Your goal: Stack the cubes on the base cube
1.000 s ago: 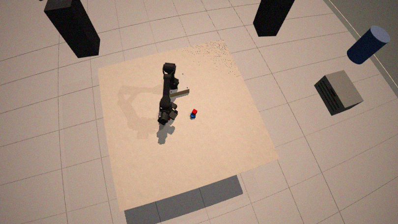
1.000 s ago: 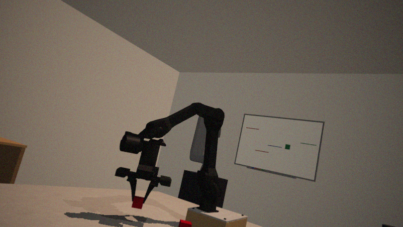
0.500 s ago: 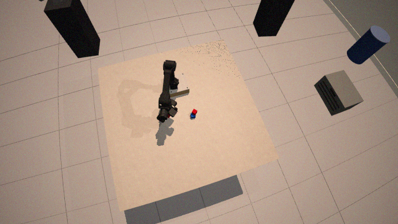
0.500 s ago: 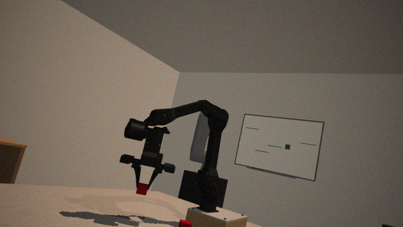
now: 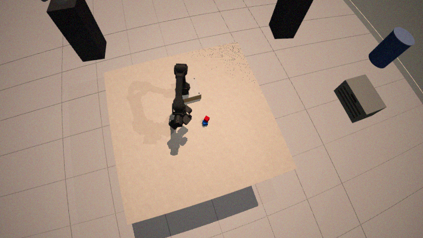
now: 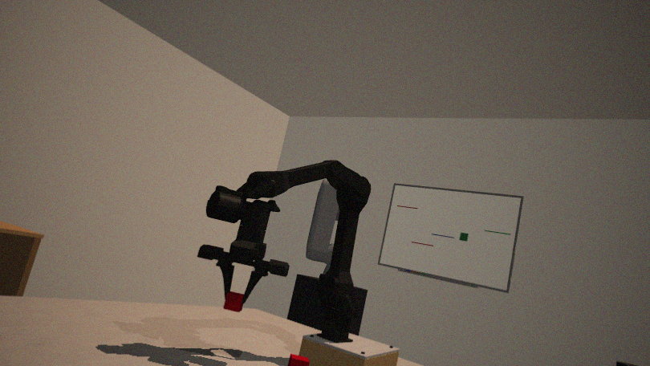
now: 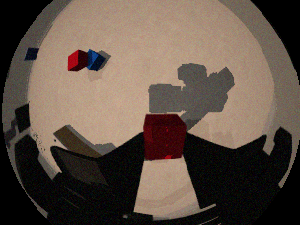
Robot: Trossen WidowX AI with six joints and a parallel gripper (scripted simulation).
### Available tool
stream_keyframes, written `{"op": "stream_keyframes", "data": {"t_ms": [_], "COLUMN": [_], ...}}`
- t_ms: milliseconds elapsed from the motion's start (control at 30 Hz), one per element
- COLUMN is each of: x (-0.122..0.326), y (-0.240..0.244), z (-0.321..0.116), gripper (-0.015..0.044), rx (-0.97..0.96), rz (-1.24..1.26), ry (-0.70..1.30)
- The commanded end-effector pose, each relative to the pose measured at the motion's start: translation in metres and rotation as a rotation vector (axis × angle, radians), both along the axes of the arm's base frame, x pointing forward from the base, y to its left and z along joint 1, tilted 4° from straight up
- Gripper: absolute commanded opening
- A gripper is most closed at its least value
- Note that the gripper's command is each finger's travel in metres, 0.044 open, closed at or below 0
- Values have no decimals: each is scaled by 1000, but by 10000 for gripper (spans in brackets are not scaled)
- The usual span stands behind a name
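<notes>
My gripper [image 6: 234, 295] [image 7: 162, 136] is shut on a dark red cube [image 6: 233, 302] [image 7: 165, 143] and holds it in the air above the table, slightly tilted in the exterior view. In the top view the arm hides the held cube. The other red cube [image 5: 206, 118] [image 6: 298, 360] [image 7: 74, 61] sits on top of the blue base cube [image 5: 204, 123] [image 7: 94, 60], shifted toward one side, so part of the blue top shows. The base cube is outside the exterior view. The held cube is well to one side of this stack and higher than it.
The arm's box-like mount [image 5: 192, 98] [image 6: 347, 346] [image 7: 76, 142] stands behind the stack on the table [image 5: 222, 153] [image 6: 54, 323]. The arm's shadow [image 5: 176, 143] [image 7: 192, 94] falls on the table top. A whiteboard [image 6: 450, 250] hangs on the far wall.
</notes>
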State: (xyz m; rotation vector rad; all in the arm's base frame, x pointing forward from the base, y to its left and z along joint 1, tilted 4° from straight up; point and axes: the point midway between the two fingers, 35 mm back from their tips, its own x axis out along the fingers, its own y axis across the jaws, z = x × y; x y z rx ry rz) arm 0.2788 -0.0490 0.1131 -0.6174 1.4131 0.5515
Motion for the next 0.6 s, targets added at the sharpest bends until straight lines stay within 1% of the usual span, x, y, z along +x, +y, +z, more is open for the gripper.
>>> {"op": "stream_keyframes", "data": {"t_ms": [0,567], "x": [3,11], "y": [9,54], "z": [0,-2], "gripper": [105,105], "rx": [-1,29], "rz": [-73,-429], "ry": [-2,-9]}}
